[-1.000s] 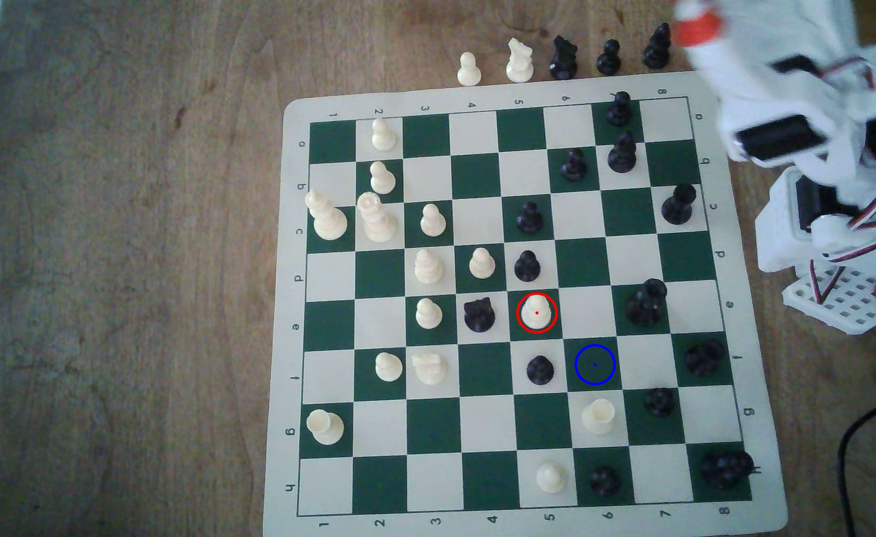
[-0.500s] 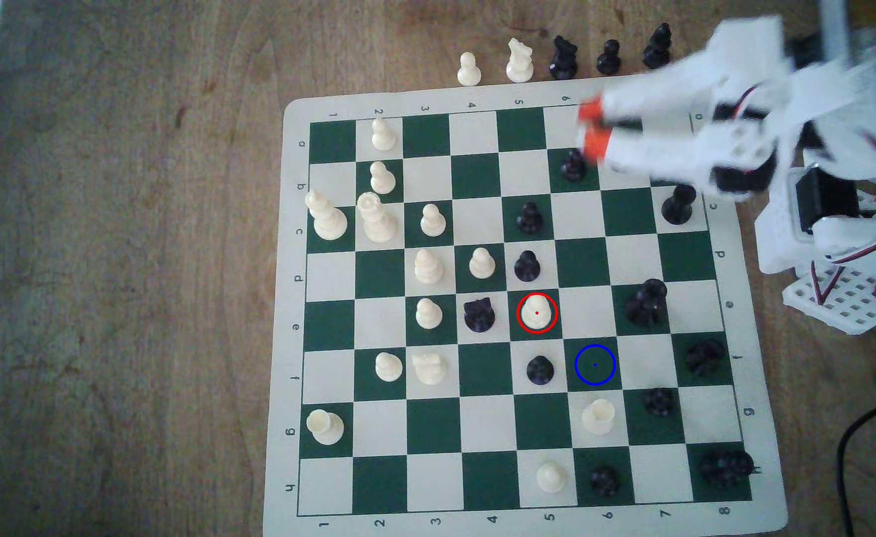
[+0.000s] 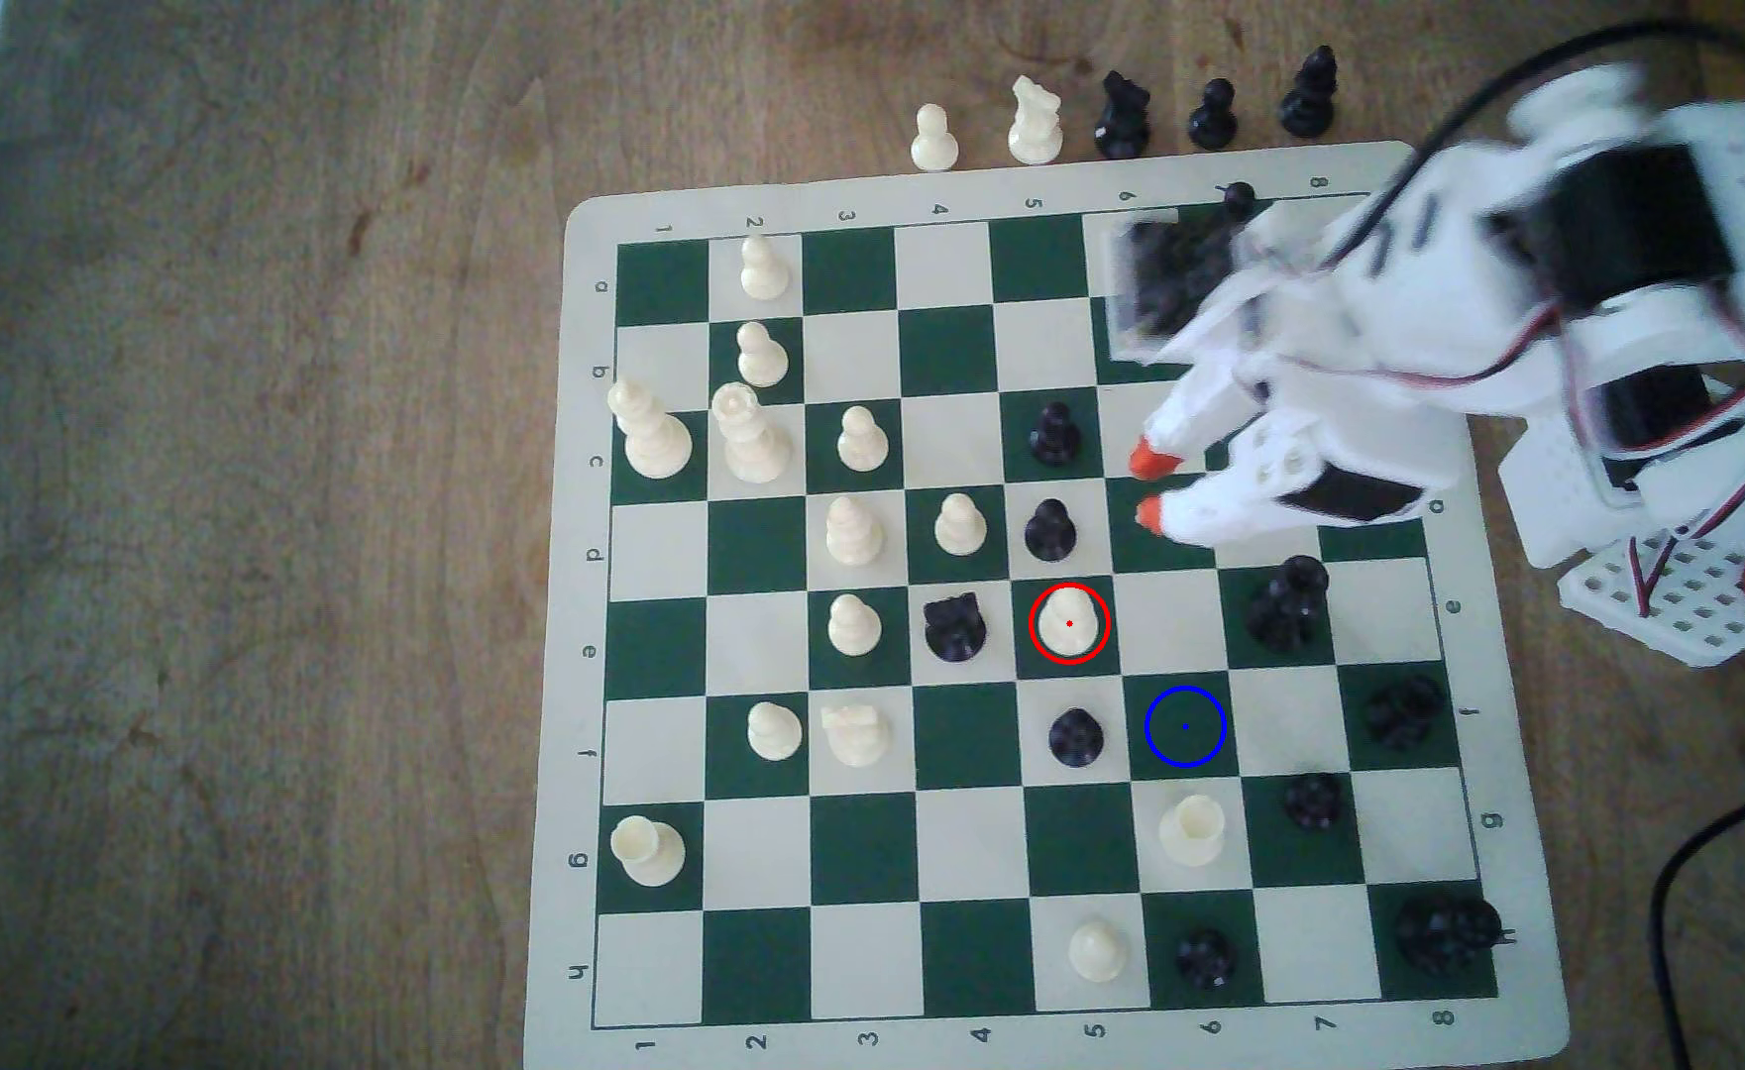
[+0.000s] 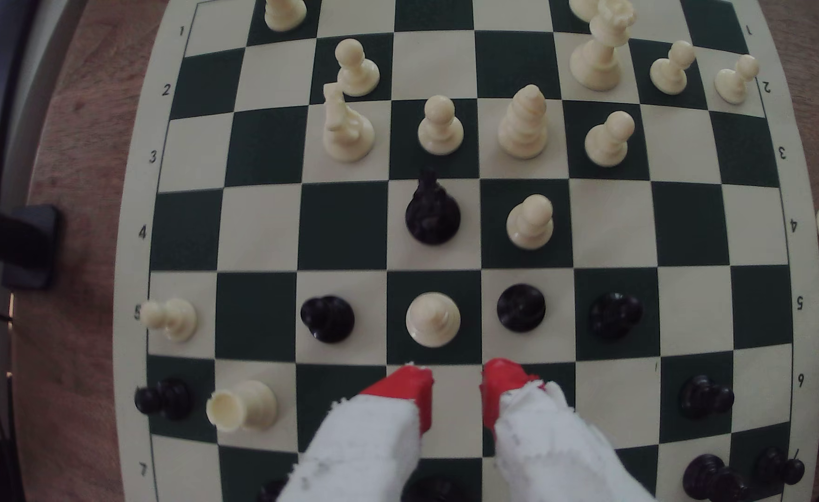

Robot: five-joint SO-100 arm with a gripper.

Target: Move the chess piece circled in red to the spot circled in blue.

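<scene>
**Fingers short of the ringed pawn**

I have the fingers (image 3: 1148,486) parted with nothing between them, their red tips over the squares just above the white pawn (image 3: 1069,621) in the exterior view and a little to that view's right. The pawn stands upright on its dark green square inside the red ring, untouched. In the wrist view the pawn (image 4: 432,318) sits ahead of the gap between the two red fingertips (image 4: 409,386), left of its centre, so I judge the next move is an advance and descent with a slight shift to that view's left.

The tight part is the flanks: a black pawn (image 3: 1049,529) stands on the adjoining square above the target piece in the exterior view, another (image 3: 1075,737) below. The blue-ringed square (image 3: 1185,726) lies diagonally down to that view's right, vacant, with a white rook (image 3: 1192,828) just beneath.
</scene>
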